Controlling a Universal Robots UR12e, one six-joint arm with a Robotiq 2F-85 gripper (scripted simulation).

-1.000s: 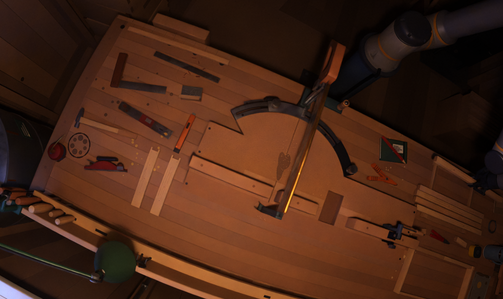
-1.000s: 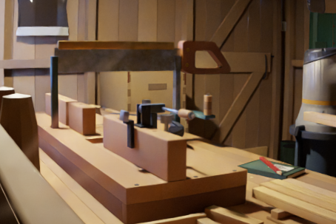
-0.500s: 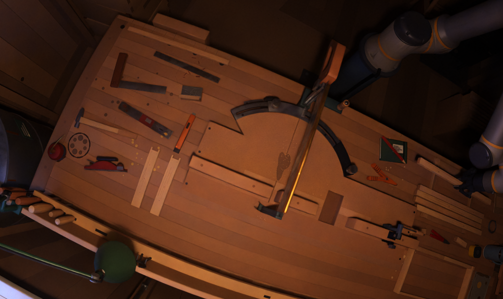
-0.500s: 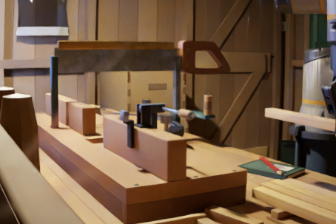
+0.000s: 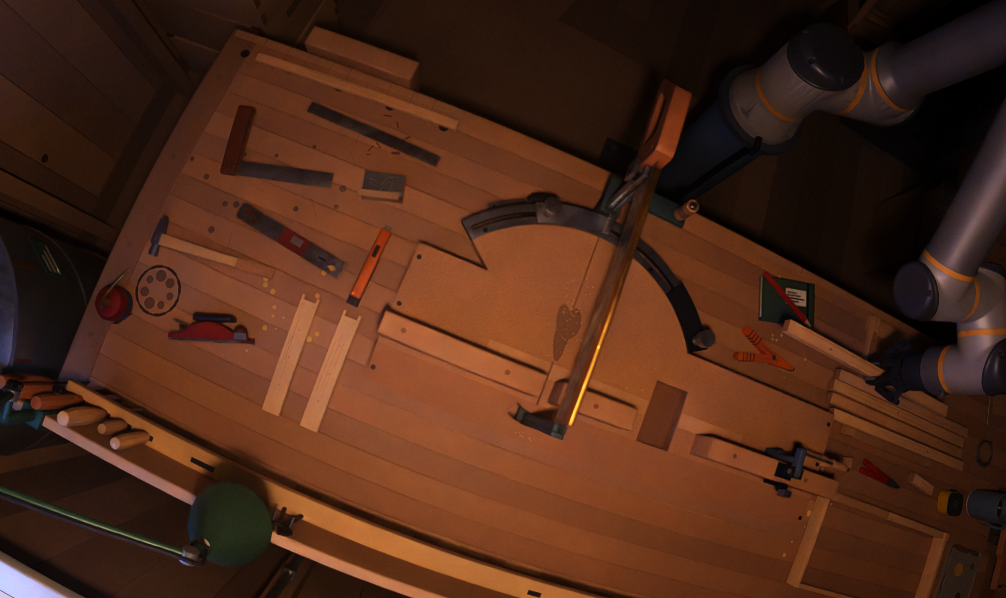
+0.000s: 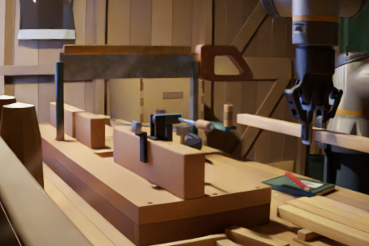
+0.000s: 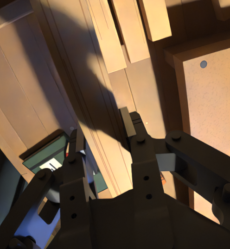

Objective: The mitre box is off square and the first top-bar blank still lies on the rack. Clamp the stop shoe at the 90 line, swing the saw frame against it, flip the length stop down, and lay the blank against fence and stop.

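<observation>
I hold the top-bar blank, a long pale wooden strip, clamped in my gripper above the right end of the bench. In the wrist camera the blank runs between my fingers. From the side camera the blank hangs beside the rack of strips, with my gripper near its middle. The saw frame crosses the mitre box bed. The fence runs along the bed's near side. The length stop sits on the fence block.
The rack strips lie beside the blank. A green notebook with a red pencil and orange pliers lie to the left. A dark clamp sits on the fence extension. Hand tools cover the bench's left half.
</observation>
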